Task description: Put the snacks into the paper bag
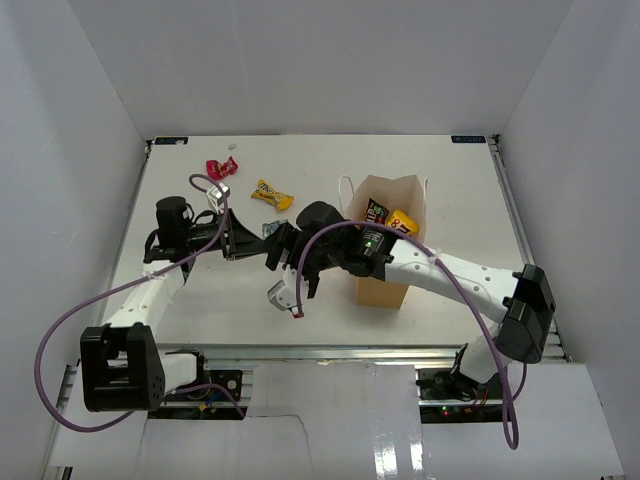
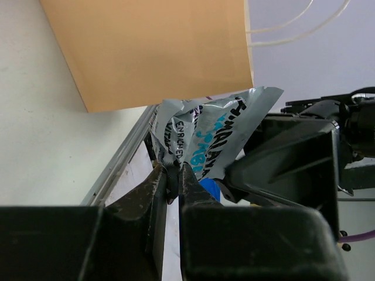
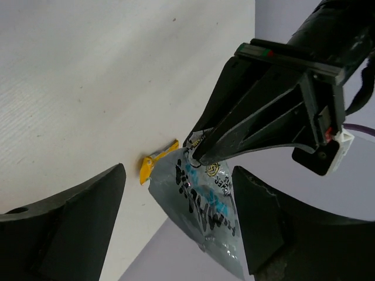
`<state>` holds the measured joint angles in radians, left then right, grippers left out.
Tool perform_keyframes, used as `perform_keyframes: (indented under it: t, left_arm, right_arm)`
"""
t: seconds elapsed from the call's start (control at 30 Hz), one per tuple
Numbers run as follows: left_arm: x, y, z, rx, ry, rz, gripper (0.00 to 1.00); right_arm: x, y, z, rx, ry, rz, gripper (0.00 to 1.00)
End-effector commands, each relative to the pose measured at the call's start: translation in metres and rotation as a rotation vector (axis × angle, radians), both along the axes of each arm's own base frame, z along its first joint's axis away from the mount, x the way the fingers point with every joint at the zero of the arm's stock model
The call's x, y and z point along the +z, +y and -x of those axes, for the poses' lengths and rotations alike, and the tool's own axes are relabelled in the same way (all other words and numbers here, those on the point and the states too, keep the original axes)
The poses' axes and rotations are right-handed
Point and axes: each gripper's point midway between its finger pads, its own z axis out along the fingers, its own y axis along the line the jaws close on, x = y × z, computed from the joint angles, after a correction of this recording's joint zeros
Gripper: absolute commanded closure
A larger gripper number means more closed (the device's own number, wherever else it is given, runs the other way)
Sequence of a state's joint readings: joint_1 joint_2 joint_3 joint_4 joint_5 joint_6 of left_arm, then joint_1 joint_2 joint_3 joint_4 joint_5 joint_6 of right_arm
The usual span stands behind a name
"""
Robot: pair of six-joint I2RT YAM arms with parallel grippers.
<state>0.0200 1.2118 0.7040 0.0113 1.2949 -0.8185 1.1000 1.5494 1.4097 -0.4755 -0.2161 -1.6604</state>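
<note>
The left claw (image 2: 173,175) is pinched together on the lower edge of a silver packet (image 2: 205,140), crinkled foil with black and blue print, held in the air above the counter (image 1: 450,180). The right claw (image 3: 179,175) faces it with jaws apart, one finger on each side of the packet. Just to the right stands the paper bag (image 1: 380,285), upright and open-mouthed, with a dark packet (image 1: 376,210) and a yellow one inside. Farther back lie a yellow packet (image 1: 272,195) and a red packet (image 1: 220,168), well apart from the bag. Bare counter runs from the claws to the near edge; white walls close the other three sides.
</note>
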Motion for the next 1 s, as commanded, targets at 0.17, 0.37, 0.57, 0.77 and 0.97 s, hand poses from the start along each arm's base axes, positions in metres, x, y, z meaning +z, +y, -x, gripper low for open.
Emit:
perform_keyframes:
  t: [0.17, 0.37, 0.57, 0.77, 0.97]
  left_arm:
    - [0.011, -0.01, 0.025, -0.084, -0.053, 0.021, 0.87]
    - [0.019, -0.01, 0.018, -0.063, -0.087, 0.005, 0.67]
    - [0.043, -0.007, -0.006, 0.018, -0.164, -0.044, 0.34]
    - [0.06, 0.005, -0.04, 0.178, -0.219, -0.142, 0.28]
    - [0.04, 0.037, -0.088, 0.448, -0.222, -0.336, 0.24]
  right_arm:
    - [0.01, 0.012, -0.032, -0.058, -0.165, -0.001, 0.57]
    - [0.017, 0.006, -0.029, -0.057, -0.172, -0.022, 0.78]
    - [0.033, 0.001, -0.022, -0.07, -0.132, -0.073, 0.85]
    - [0.077, -0.002, 0.011, -0.069, 0.11, -0.228, 0.88]
    - [0.158, -0.017, 0.03, -0.205, 0.605, -0.484, 0.92]
